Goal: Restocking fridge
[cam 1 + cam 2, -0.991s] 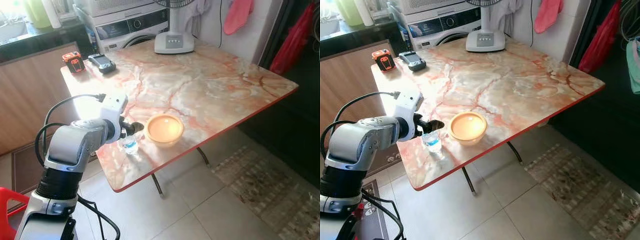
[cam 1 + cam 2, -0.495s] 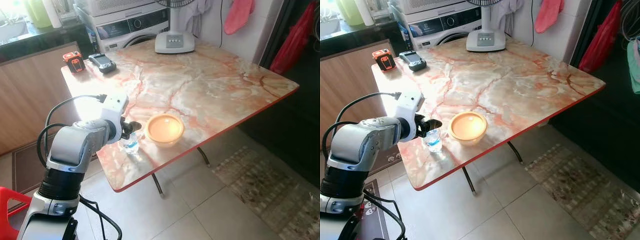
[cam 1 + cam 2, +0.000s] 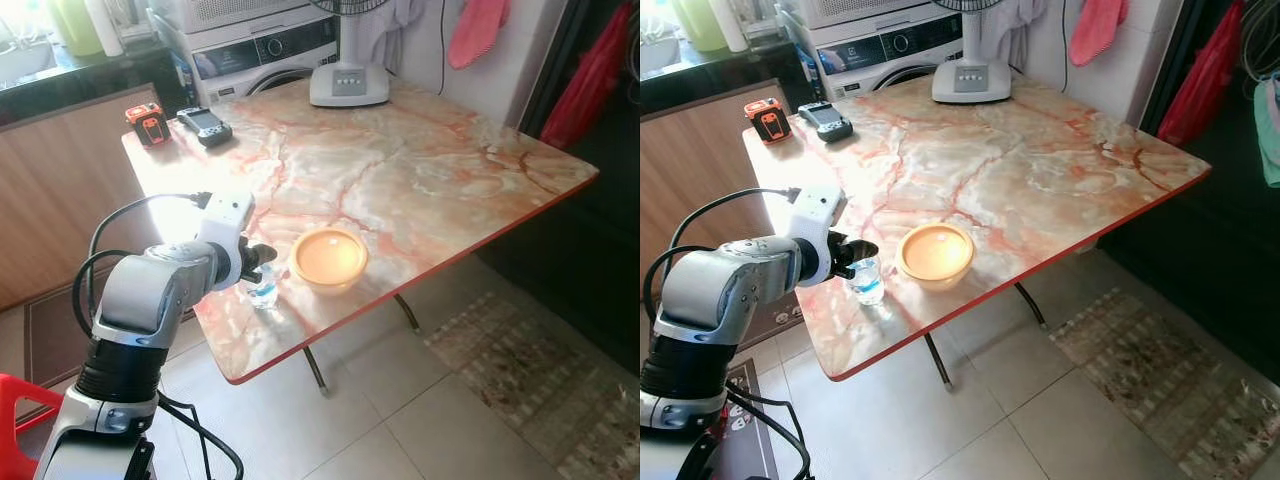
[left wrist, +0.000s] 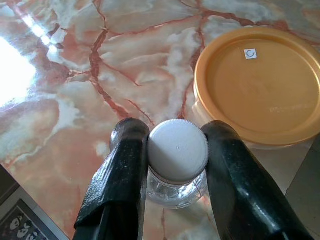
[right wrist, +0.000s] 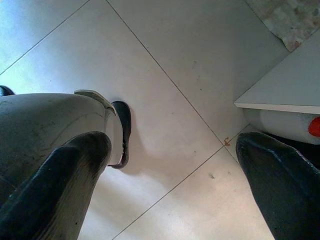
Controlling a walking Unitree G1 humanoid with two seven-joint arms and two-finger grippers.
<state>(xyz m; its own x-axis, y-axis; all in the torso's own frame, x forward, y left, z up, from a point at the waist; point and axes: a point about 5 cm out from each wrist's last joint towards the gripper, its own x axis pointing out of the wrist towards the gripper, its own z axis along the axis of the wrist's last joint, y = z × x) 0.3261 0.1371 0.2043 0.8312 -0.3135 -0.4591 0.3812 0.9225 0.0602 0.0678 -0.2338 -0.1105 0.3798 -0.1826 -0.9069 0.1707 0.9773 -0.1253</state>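
A small clear water bottle point(image 3: 263, 291) with a white cap point(image 4: 177, 150) stands upright near the front left corner of the marble table point(image 3: 420, 170). My left gripper point(image 3: 264, 260) is shut on the bottle at cap height, one black finger point(image 4: 127, 155) pressing on each side. Just right of the bottle sits a round container with an orange lid point(image 3: 329, 257), close to the fingertips but apart from them. My right gripper point(image 5: 172, 145) hangs open over the tiled floor.
At the table's far side stand a fan base point(image 3: 348, 85), an orange device point(image 3: 146, 122) and a black device point(image 3: 204, 124). A washing machine point(image 3: 265, 50) is behind. The table's red front edge point(image 3: 940, 325) runs close to the bottle. A red stool point(image 3: 15, 420) is beside me.
My left gripper has drawn back a little toward me, so its fingertips now sit at the bottle's cap instead of reaching past it toward the container. The bottle and container have not moved.
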